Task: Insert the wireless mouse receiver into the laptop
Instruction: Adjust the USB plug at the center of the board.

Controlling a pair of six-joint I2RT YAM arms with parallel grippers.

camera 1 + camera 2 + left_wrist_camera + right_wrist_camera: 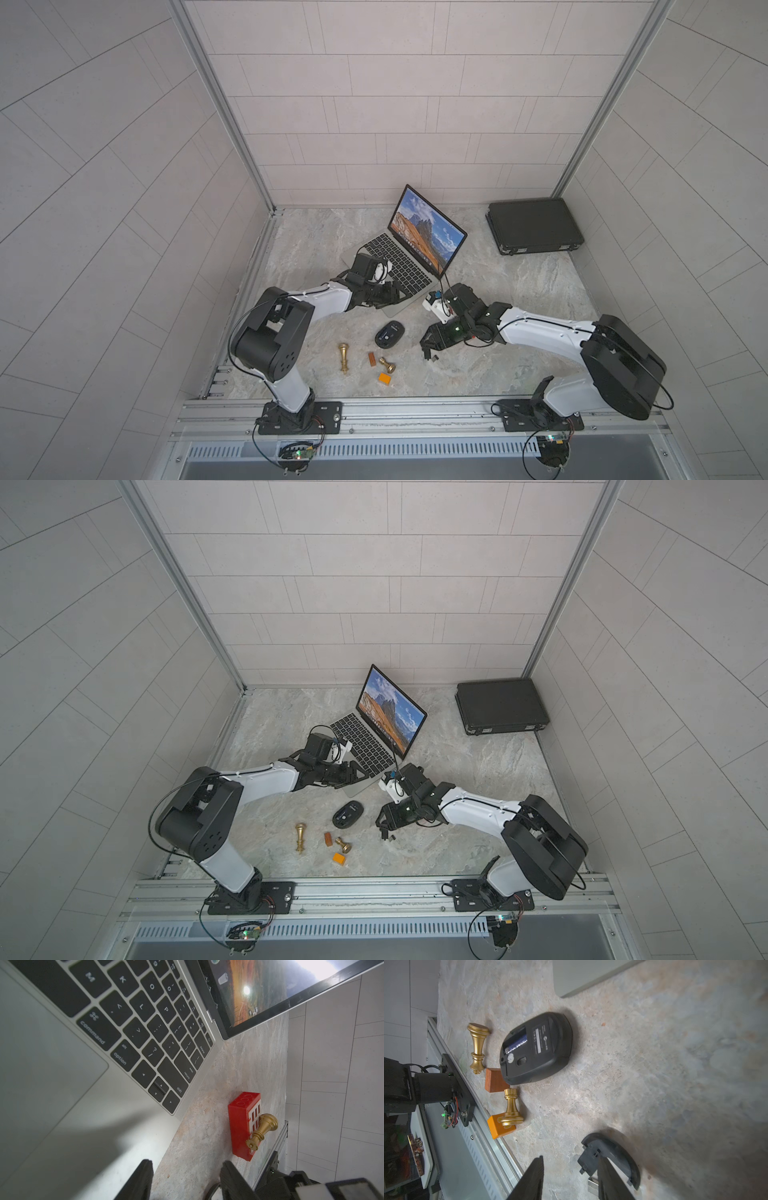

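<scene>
Both spread: left claw [187,1162] and right claw [570,1158], above a marbled tabletop [519,332] between grey-tiled walls [415,104]

Silver laptop [399,266], lid open, screen lit — tiny metal-plugged receiver [592,1186] on the table [654,1064], apart from it.

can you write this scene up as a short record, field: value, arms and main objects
laptop: open, screen lit, far middle of the table
mouse: upside down, battery bay uncovered
cover piece: on the table, off the mouse
left gripper: open, empty, at the laptop's near corner
right gripper: open, low over the table by the cover piece
receiver: probably the small metal bit by the right gripper; not plugged in
black case: shut, far right corner
</scene>
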